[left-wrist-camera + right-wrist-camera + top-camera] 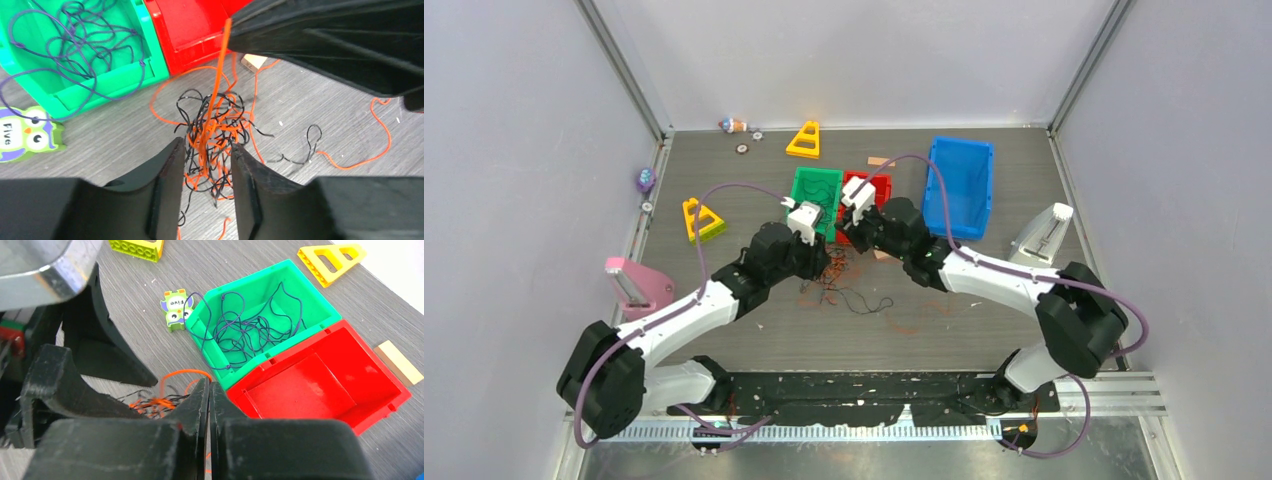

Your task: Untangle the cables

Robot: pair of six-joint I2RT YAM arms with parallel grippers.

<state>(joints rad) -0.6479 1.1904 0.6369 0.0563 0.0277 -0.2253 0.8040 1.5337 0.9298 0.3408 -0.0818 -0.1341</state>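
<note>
The cables lie as a clump of thin orange and black strands (839, 285) on the grey table in front of the bins. My left gripper (206, 145) is open, its fingers either side of the clump (212, 135), strands lying in the gap. My right gripper (209, 385) is shut, tips pressed together just above the clump (152, 404). In the left wrist view a taut orange strand (217, 75) rises straight from the clump into the right gripper's tip (235, 25). Loose orange and black strands (350, 160) trail off to the right.
A green bin (802, 178) holding purple cable, a red bin (882, 182) and a blue bin (962, 185) stand behind the clump. An owl tile (25, 132) lies by the green bin. Yellow triangle blocks (805, 140) and a pink object (636, 285) lie to the left.
</note>
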